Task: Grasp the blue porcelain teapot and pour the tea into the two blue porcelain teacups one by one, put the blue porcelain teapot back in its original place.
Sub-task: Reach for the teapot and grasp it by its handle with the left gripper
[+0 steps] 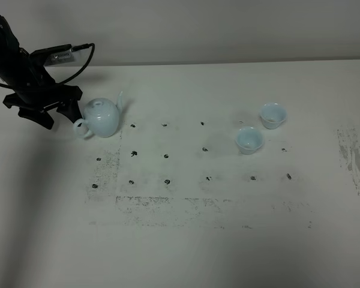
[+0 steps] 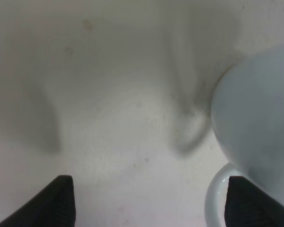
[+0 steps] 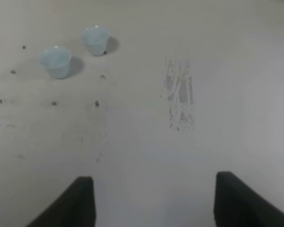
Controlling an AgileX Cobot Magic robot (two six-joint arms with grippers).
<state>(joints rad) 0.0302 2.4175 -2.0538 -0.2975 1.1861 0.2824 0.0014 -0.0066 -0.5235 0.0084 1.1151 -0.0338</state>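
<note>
Softly and evenly lit from above, rather dim, greyish and grainy in the high view, darker toward its left edge. Only a faint shadow under teapot (image 1: 102, 117). Badly out of focus in the left wrist view, with broad smeared shadows across table (image 2: 123, 94). Mildly blurred in the right wrist view, paler at one side

Teapot (image 1: 102, 116): is showing plain glossy pale blue-white, right beside one finger of the left gripper (image 2: 149, 205).
Teacups (image 1: 249, 139) (image 1: 272, 114): are showing the same pale blue-white, unpatterned, well ahead of the fingers of the right gripper (image 3: 154, 203).
Fingers (image 2: 57, 203): are showing matte black on both grippers.
Table (image 1: 228, 252): is showing off-white, dotted with rows of black smudges; a grey speckled scuff patch (image 3: 180, 99) is lying ahead of the right fingers.
</note>
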